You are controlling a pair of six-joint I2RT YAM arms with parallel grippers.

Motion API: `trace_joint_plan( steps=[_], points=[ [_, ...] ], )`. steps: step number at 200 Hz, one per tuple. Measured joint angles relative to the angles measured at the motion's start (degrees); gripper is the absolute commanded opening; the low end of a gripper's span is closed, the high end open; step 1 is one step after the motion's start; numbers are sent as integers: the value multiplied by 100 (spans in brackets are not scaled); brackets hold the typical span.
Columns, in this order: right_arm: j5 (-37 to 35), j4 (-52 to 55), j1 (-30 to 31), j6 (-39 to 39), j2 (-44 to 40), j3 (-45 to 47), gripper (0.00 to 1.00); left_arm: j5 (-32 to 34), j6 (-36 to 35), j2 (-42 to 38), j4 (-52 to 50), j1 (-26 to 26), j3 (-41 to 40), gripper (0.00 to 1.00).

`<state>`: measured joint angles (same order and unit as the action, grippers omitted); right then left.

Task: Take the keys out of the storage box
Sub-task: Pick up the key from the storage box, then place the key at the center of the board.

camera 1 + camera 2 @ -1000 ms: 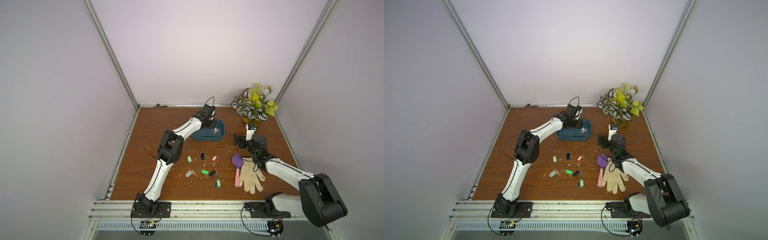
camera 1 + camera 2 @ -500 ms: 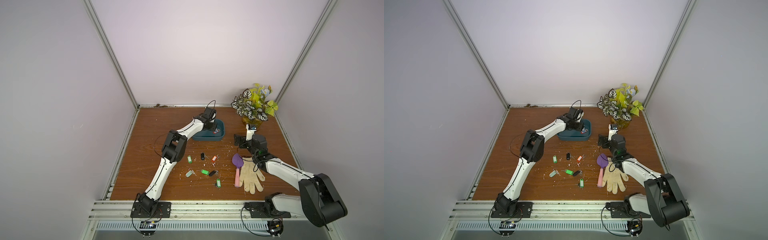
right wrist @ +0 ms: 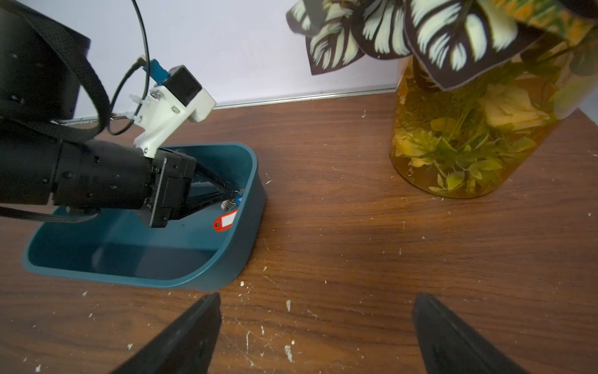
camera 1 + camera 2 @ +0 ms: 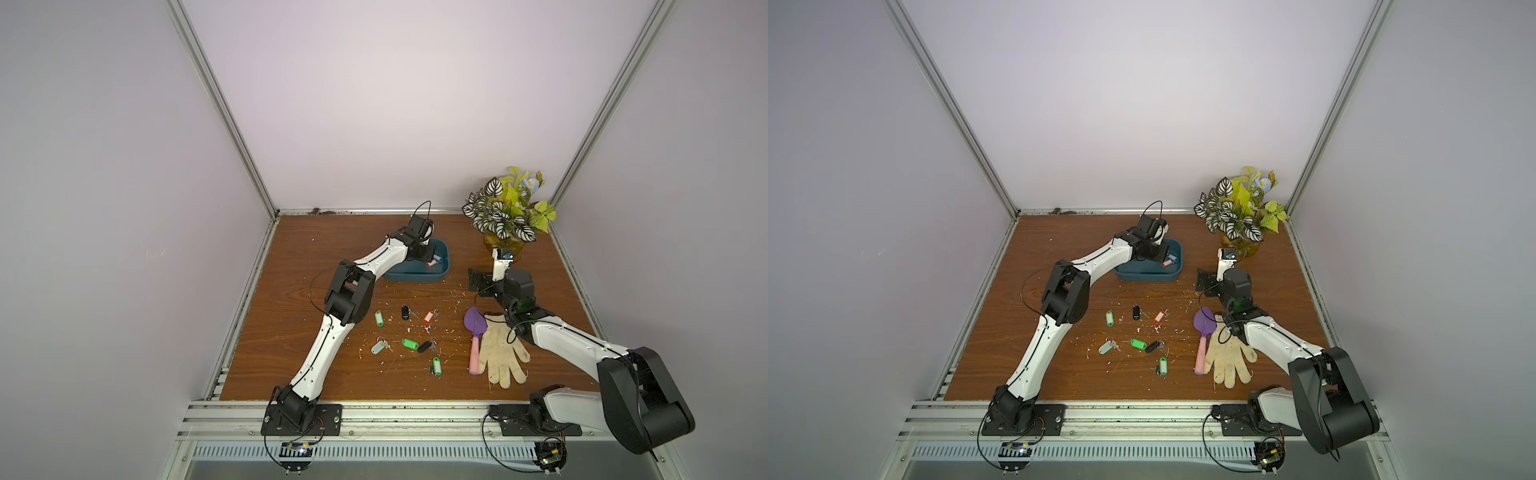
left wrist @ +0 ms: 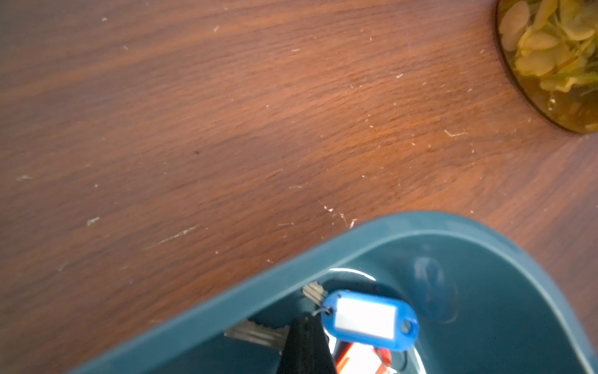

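In both top views the left gripper [image 4: 430, 260] dips into the storage box [image 4: 415, 277]. Its own wrist hides the fingertips, so the jaws cannot be read there. Only a speck of blue and red shows at the box's end toward the plant pot [image 4: 500, 242]. Seven of the keys [image 4: 410, 343] lie loose on the table [image 4: 291, 249] on the robot's side of the box, well apart from it; their metal blades are too small to make out clearly. The right gripper [image 4: 476, 280] hangs beside the pot-side end of the box, apart from it. In the left wrist view most of the box is cut off and only one rounded corner shows. That corner holds the blue-tagged key [image 5: 369, 319] and, beneath it and cropped by the frame edge, the red-tagged key [image 5: 354, 361]. The left jaws are pressed together into one dark wedge whose tip meets the blue tag's wire ring. Whether the ring is actually nipped between them cannot be told. In the right wrist view the left fingers [image 3: 213, 179] converge to a point inside that corner of the box, right at a bit of key metal and blue. The red tag lies on the box floor just beside them, and the blue tag is mostly hidden. The right jaws stand spread wide over bare table outside the box, holding nothing.
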<state>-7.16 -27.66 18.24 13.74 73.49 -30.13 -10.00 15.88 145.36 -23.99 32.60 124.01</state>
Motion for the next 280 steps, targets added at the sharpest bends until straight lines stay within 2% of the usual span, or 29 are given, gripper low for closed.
trace_joint_plan(
  steps=[57, 146, 169, 202, 251, 280],
  points=[
    [2, 0, -7, 0, 0, 0, 99, -157, 7, -245, -74, -9, -83, 0],
    [168, 2, -11, 57, -33, 0, 99, 0, 151, -2302, 442, -26, -1683, 0],
    [299, 0, -11, 85, -76, 0, 99, -24, 175, -2940, 632, -31, -2546, 0],
    [619, 2, -11, 92, -96, 0, 99, 70, 168, -4317, 955, 105, -4181, 0],
    [1541, -306, -17, 175, -192, 0, 99, 284, 306, -6505, 1526, 964, -6690, 0],
    [1895, -667, 24, 428, -192, 92, 99, 474, 518, -7501, 1661, 1386, -7893, 0]
  ],
)
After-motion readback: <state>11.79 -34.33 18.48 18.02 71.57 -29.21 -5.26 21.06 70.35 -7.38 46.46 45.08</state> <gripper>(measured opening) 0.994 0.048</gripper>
